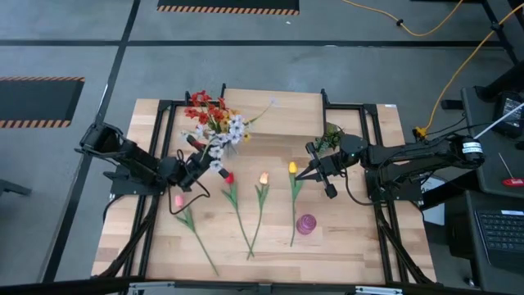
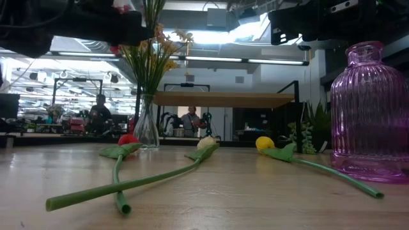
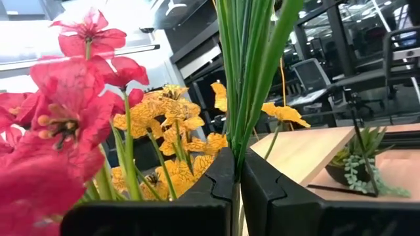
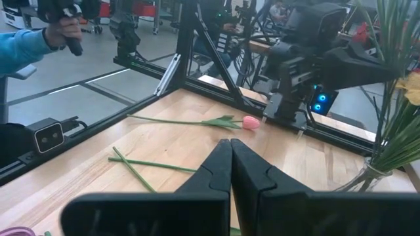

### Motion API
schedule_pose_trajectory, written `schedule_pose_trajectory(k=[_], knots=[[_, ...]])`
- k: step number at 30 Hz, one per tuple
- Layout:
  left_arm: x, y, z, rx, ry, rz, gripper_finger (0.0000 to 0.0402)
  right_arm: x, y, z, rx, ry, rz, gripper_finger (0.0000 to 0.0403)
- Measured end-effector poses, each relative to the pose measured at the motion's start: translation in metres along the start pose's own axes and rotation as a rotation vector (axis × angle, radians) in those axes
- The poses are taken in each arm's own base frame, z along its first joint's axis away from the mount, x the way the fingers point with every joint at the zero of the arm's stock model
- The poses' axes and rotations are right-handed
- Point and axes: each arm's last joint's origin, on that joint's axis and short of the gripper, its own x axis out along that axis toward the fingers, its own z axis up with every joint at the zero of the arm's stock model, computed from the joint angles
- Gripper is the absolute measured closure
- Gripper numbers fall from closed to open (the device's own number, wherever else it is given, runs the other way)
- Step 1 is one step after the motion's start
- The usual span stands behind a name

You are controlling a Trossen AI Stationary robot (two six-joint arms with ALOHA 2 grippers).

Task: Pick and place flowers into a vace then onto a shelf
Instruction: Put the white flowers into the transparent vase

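While the bunch of flowers (image 1: 214, 123) stands in the clear vase (image 2: 146, 126) at the back of the table, we see four tulips lying flat on the wood: a pink tulip (image 1: 179, 201), a red tulip (image 1: 228, 178), an orange tulip (image 1: 264, 178) and a yellow tulip (image 1: 292, 168). The purple vase (image 1: 305, 224) stands near the front, just beside the yellow tulip's stem. The shelf (image 1: 273, 102) sits at the back, with the clear vase beside it.

Our left gripper (image 3: 235, 177) is closed tight on thin green stems of the bunch. If it pulls sideways, we think the clear vase could tip over, or the stems could bend or slip out.

Our right gripper (image 4: 230, 164) is closed on nothing, up above the table near the yellow tulip. If it goes down still closed, it may just push a tulip away.
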Motion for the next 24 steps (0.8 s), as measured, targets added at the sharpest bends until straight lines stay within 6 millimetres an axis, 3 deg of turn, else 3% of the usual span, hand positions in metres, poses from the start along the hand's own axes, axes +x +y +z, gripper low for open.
schedule_pose_trajectory(k=[24], knots=[[0.01, 0.0, -0.016, -0.061, 0.097, 0.036, 0.0398, 0.0, 0.0, 0.0, 0.002, 0.003, -0.001, 0.0398]])
